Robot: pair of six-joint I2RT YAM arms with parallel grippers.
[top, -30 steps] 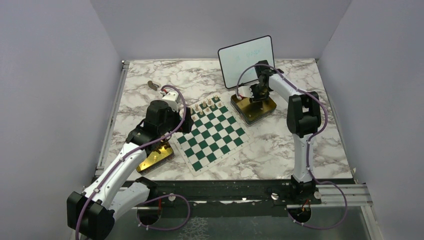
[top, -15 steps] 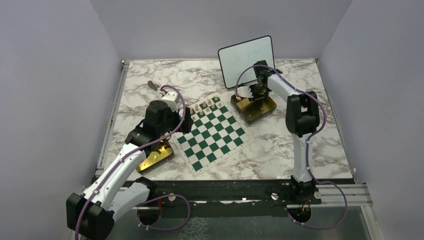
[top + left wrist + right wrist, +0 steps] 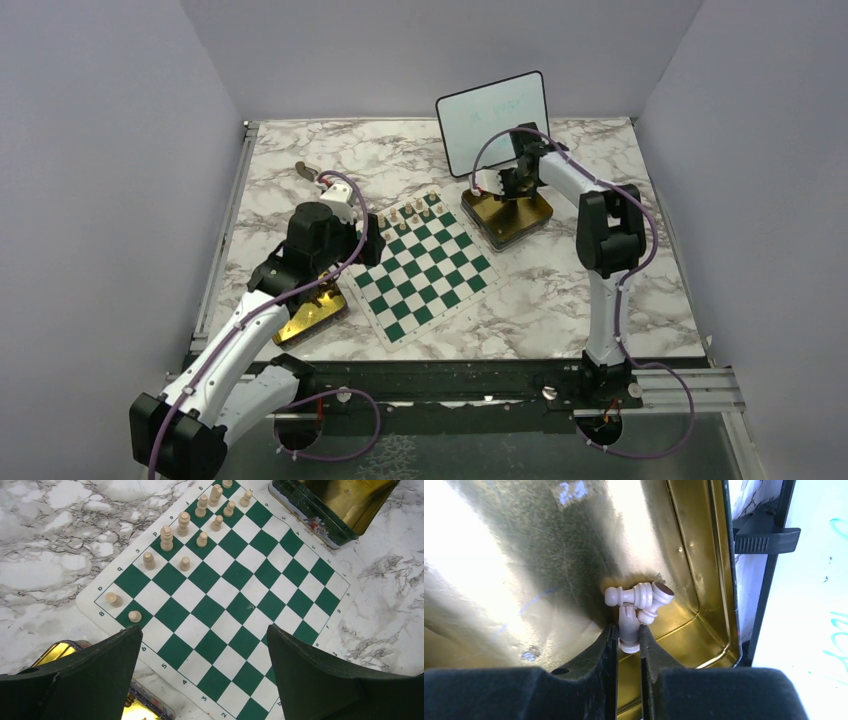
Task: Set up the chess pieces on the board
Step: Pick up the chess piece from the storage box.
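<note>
The green and white board (image 3: 424, 268) lies mid-table, also in the left wrist view (image 3: 235, 605). Several pale beige chess pieces (image 3: 202, 512) stand along its far edge rows, seen from above too (image 3: 410, 212). My left gripper (image 3: 202, 645) is open and empty, hovering over the board's near left side (image 3: 368, 243). My right gripper (image 3: 628, 636) is down inside a gold tin (image 3: 514, 555), shut on a pale chess piece (image 3: 628, 625). Two more pale pieces (image 3: 636, 596) lie touching it in the tin. The right gripper shows from above over that tin (image 3: 513, 186).
A small framed whiteboard (image 3: 493, 120) stands behind the right tin (image 3: 508, 215). A second gold tin (image 3: 310, 312) lies left of the board, under the left arm. A small dark object (image 3: 305, 170) lies at the back left of the marble table.
The left gripper has stayed almost still over the board's edge. The right gripper has shifted a little within the tin, staying low.
</note>
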